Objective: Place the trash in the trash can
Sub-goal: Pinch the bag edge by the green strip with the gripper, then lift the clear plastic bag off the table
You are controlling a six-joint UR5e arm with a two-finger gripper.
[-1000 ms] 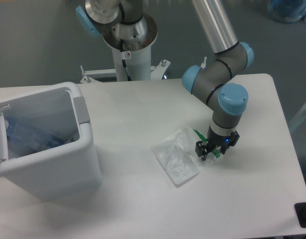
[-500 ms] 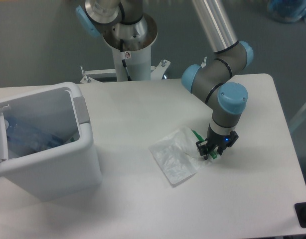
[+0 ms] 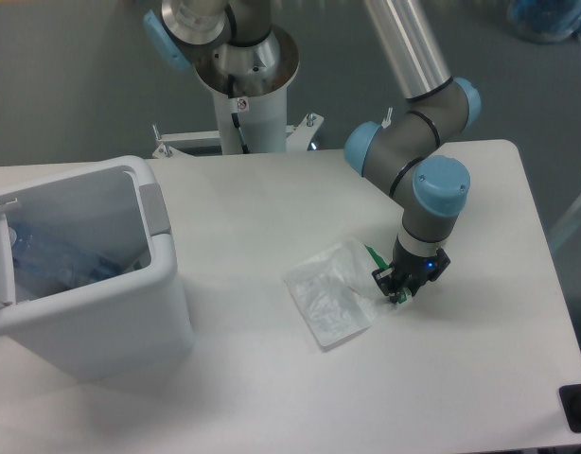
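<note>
A crinkled clear plastic bag (image 3: 333,298) with a green-striped edge lies on the white table (image 3: 272,199), right of centre. My gripper (image 3: 396,291) stands upright over its right, green edge and is shut on that edge. The white trash can (image 3: 78,284) stands at the left, with a grey hinge piece (image 3: 153,210) on its right rim. The crushed clear bottle with bluish label (image 3: 54,260) lies inside the can, seen through its opening.
The robot's pedestal base (image 3: 243,104) stands behind the table's far edge. The table's right edge is close to my gripper. A dark object (image 3: 576,407) sits beyond the front right corner.
My gripper's fingers have closed on the bag's green edge. The bag has shifted slightly to the left and its edge has bunched up.
</note>
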